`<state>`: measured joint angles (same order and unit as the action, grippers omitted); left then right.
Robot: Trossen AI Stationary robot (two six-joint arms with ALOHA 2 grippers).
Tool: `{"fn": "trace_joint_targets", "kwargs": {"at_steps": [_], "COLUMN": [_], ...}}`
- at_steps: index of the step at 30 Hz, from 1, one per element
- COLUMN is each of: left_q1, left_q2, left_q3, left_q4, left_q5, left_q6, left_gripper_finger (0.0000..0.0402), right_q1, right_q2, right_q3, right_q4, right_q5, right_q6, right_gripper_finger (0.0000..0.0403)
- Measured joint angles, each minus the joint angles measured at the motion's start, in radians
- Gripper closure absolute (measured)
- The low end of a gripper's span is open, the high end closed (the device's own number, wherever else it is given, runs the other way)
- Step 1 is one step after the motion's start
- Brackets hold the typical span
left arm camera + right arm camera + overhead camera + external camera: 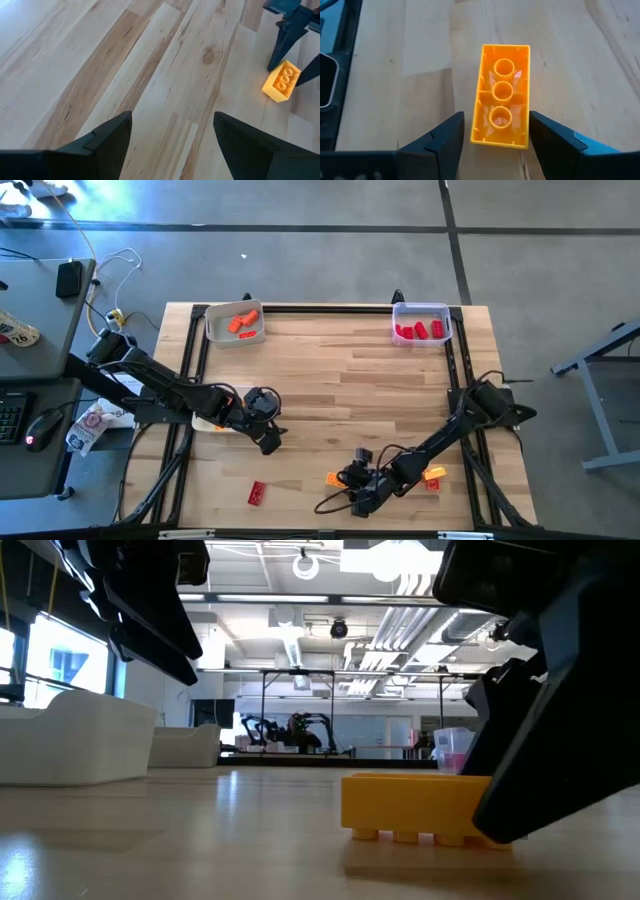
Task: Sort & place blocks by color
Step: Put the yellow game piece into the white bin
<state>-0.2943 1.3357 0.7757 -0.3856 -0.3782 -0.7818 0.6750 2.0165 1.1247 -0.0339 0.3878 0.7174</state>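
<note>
Right claw (pixel 495 131) brackets the upturned yellow-orange block (pixel 502 96).
Wide, unclosed; the light, rigid, slick block probably grips best across its long sides.

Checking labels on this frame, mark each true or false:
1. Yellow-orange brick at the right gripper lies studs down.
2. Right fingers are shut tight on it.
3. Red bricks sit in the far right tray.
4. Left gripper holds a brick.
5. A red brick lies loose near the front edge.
1. True: the yellow-orange brick shows its hollow underside.
2. False: the right gripper is open, fingers either side of the brick.
3. True: red bricks lie in the far right tray.
4. False: the left gripper is open over bare table.
5. True: a red brick lies there.
</note>
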Motion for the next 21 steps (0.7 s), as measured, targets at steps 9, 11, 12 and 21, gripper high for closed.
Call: {"fn": "trace_joint_targets", "kwargs": {"at_steps": [9, 11, 12, 21], "left_q1": [0.0, 0.0, 0.0, 0.0], "left_q2": [0.0, 0.0, 0.0, 0.0], "left_q3": [0.0, 0.0, 0.0, 0.0], "left_q4": [0.0, 0.0, 0.001, 0.047], "left_q5": [-0.001, 0.0, -0.001, 0.02], "left_q6": [0.0, 0.0, 0.0, -0.021], "left_gripper_finger": [0.0133, 0.0133, 0.0133, 0.0133], "right_q1": [-0.001, -0.001, -0.002, -0.009], "right_q2": [0.006, 0.006, 0.005, 0.008], "right_q3": [0.0, 0.001, 0.001, 0.0], "right_q4": [-0.001, 0.0, 0.003, -0.002], "right_q5": [0.012, 0.01, 0.013, 0.134], "right_q6": [0.036, 0.047, 0.053, 0.07], "right_gripper_finger": [0.0236, 0.0272, 0.0289, 0.0293]}}
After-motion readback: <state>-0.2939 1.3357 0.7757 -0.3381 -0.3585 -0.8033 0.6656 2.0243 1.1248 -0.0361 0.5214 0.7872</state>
